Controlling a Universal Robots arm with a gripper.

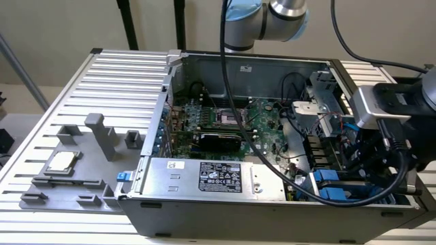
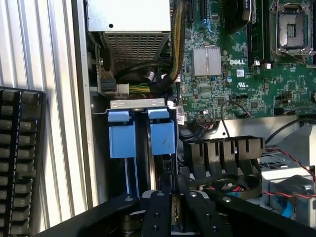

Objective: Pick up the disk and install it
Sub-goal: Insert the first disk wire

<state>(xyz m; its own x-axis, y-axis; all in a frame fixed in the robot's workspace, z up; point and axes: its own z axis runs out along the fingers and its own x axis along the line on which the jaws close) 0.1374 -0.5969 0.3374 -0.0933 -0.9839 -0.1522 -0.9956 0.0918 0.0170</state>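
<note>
The disk point(image 2: 162, 138) stands on edge in the drive bay at the front corner of the open computer case point(image 1: 204, 209). Its blue rail tab faces up and its dark edge runs down to my fingers. In the exterior view the blue tab of the disk point(image 1: 325, 176) sits at the case's right end. My gripper point(image 2: 174, 200) hangs straight over the bay, its black fingers point(image 2: 158, 212) closed tight on the disk's thin edge. From outside, the gripper point(image 1: 371, 166) is largely hidden behind the wrist's camera body.
A second blue tab point(image 2: 121, 138) sits beside the disk, towards the case wall. The silver power supply point(image 1: 211, 176), the green motherboard point(image 2: 237, 69) and loose cables point(image 2: 148, 74) crowd the case. A grey fixture holding a small silver chip point(image 1: 61, 161) lies on the ribbed table.
</note>
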